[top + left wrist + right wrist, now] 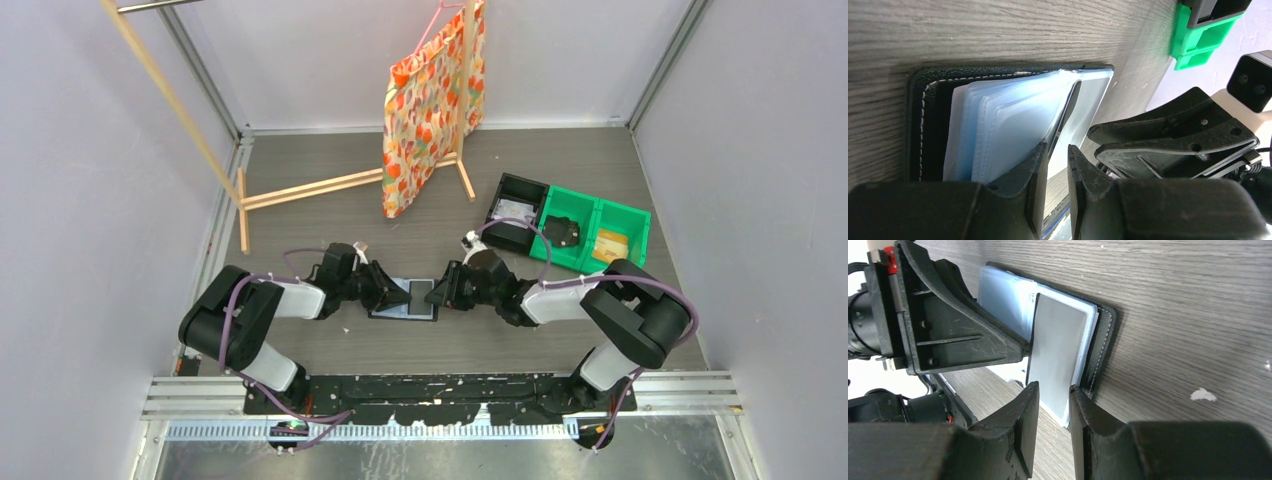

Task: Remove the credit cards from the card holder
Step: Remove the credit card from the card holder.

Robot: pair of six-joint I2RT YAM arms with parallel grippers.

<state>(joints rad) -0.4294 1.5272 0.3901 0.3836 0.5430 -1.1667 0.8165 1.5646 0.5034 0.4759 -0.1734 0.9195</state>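
Observation:
The card holder [392, 312] lies open on the table between my two grippers, black outside with blue-grey sleeves [998, 125] inside. A pale grey credit card [1058, 350] lies flat in its right half; in the left wrist view it shows edge-on as a dark line [1066, 112]. My left gripper [398, 294] is low over the sleeves, its jaws a narrow gap apart with nothing between them [1058, 155]. My right gripper [441, 290] faces it, its jaws slightly apart, with the card's near edge at the fingertips [1054, 390] but not clamped.
A black open-topped bin [515, 210] and green bins [600, 235] stand at the back right. A patterned bag [430, 110] hangs on a wooden rack [310, 187] at the back. Grey walls close in both sides.

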